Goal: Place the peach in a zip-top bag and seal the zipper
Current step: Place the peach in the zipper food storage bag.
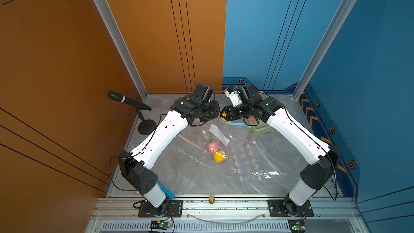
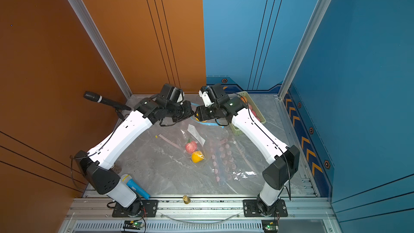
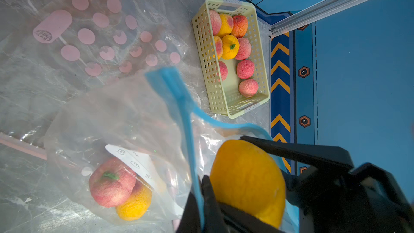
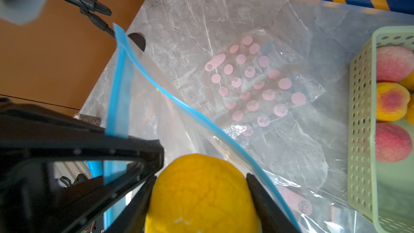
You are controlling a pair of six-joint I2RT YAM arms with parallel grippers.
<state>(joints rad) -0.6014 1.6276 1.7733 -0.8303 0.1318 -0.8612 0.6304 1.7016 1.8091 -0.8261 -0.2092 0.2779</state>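
Bimanual hold: left gripper (image 3: 200, 190) pinched tight on blue zipper strip (image 3: 187, 117) of zip-top bag (image 3: 125, 113); right gripper (image 4: 201, 177) half-spread, clasping yellow peach (image 4: 201, 200) at bag mouth

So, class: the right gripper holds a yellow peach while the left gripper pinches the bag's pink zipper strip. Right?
No: the zipper strip in the left gripper is blue, not pink, as the left wrist view shows. The right gripper does hold the yellow peach.

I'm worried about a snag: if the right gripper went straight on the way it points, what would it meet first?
Probably the inner wall of the clear bag: the right gripper, holding the yellow peach, points between the blue zipper lips. Depth is unclear.
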